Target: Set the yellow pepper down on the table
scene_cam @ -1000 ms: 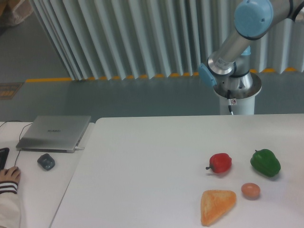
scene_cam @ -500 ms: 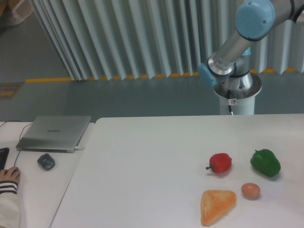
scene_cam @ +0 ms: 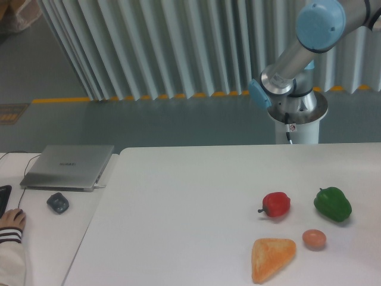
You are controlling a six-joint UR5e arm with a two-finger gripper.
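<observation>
Yellow pepper: out of frame. Gripper: also out of frame, jaw state undeterminable. Left side desk (scene_cam: 53, 238) carries a closed laptop (scene_cam: 68, 167). White table (scene_cam: 178, 226) carries toast (scene_cam: 272, 258), red pepper (scene_cam: 276, 204), egg (scene_cam: 314, 239), green pepper (scene_cam: 332, 204). Arm (scene_cam: 297, 53) stands behind.

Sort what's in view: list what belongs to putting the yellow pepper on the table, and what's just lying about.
Job: table. Yellow pepper and gripper are out of view.

Lying about: red pepper, green pepper, toast, egg, laptop, mouse.
</observation>
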